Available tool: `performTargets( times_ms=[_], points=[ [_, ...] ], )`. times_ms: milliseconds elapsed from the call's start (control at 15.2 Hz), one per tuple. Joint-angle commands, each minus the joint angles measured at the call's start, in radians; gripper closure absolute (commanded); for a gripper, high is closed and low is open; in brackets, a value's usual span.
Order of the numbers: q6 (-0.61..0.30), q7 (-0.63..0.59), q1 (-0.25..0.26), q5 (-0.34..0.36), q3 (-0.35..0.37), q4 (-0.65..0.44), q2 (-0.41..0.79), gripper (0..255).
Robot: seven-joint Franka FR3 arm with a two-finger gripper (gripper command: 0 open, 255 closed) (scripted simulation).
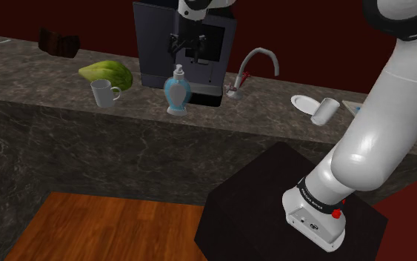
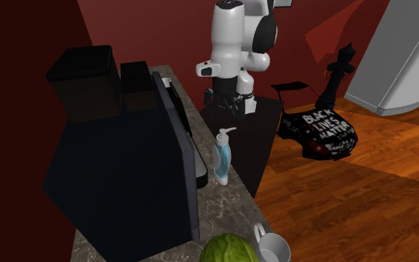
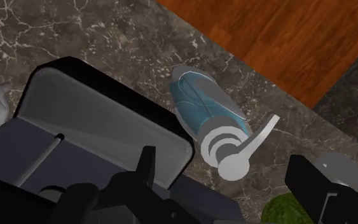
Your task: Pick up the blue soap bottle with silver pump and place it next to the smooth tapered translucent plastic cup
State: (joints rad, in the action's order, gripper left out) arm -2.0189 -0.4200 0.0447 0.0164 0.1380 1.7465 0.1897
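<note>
Counting along the counter: one bottle, one mug, one cup, one plate. One tap, one coffee machine, two green fruits, plus one dark lump of unclear kind. Off the counter now: one arm, one stand, one fridge, one black bag, one black figurine.

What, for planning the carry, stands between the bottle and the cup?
In the shoulder view, a curved faucet rises between the bottle and the cup, and a white plate lies beside the cup.
</note>
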Motion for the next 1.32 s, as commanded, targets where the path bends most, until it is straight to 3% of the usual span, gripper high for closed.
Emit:
performTargets(
  times_ms=[0,528,1056,1122,1254],
  points=[
    [-0.004,-0.023,0.006,0.0,0.0,-0.074,0.075,0],
    [-0.091,-0.028,0.009,0.006,-0.001,-0.026,0.114,0],
    [-0.091,-0.028,0.009,0.006,-0.001,-0.026,0.114,0],
    [-0.091,-0.028,0.009,0.006,-0.001,-0.026,0.114,255],
    [-0.091,-0.028,0.009,0.006,-0.001,-0.026,0.114,255]
  ],
)
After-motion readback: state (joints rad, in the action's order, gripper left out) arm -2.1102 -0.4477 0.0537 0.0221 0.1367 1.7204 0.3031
